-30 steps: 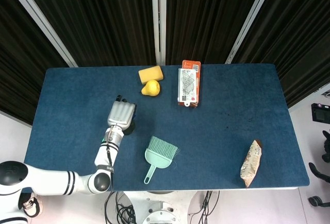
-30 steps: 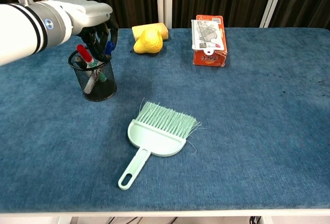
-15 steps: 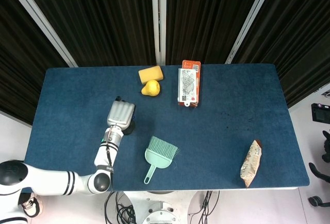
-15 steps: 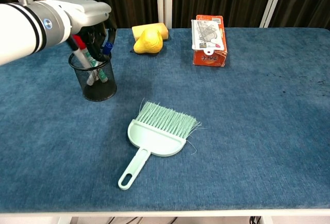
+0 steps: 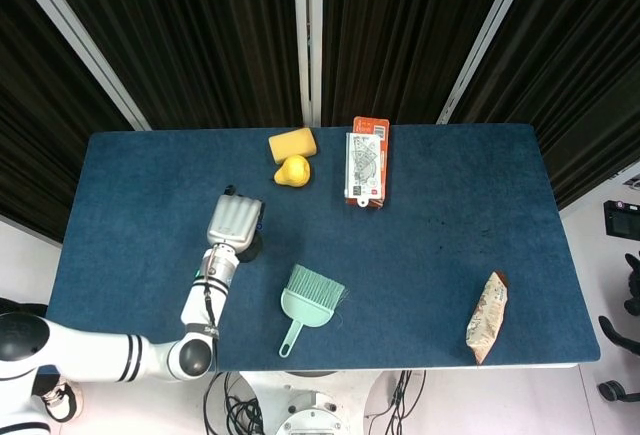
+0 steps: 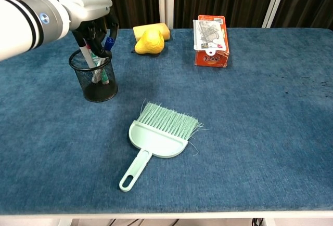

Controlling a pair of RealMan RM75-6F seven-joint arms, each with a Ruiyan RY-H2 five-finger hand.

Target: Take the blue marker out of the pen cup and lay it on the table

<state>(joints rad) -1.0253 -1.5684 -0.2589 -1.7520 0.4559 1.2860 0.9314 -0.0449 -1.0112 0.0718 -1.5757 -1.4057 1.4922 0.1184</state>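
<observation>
Blue marker (image 6: 107, 45): a slim pen with a bright blue cap at its top, its lower barrel pale, standing tilted in the pen cup (image 6: 95, 83) with the cap above the rim. Pen cup: black wire mesh, upright on the table (image 6: 250, 111), in the left half, about midway between the front edge and the back; other pens stand in it, one with a green band. Left hand (image 6: 93, 21): poised directly over the cup, dark fingers (image 6: 87, 32) curled down around the pen tops and closed about the blue cap; from the head view only its grey back (image 5: 233, 222) shows, hiding the cup. Right hand: dark fingers just showing at the right edge of the head view. Mint dustpan brush (image 6: 158, 135): near the front edge, just right of the cup. Yellow sponge and pear-shaped toy (image 6: 149, 41): at the back edge. Orange package (image 6: 210, 40): back centre. Snack bag (image 5: 487, 316): front right corner.
</observation>
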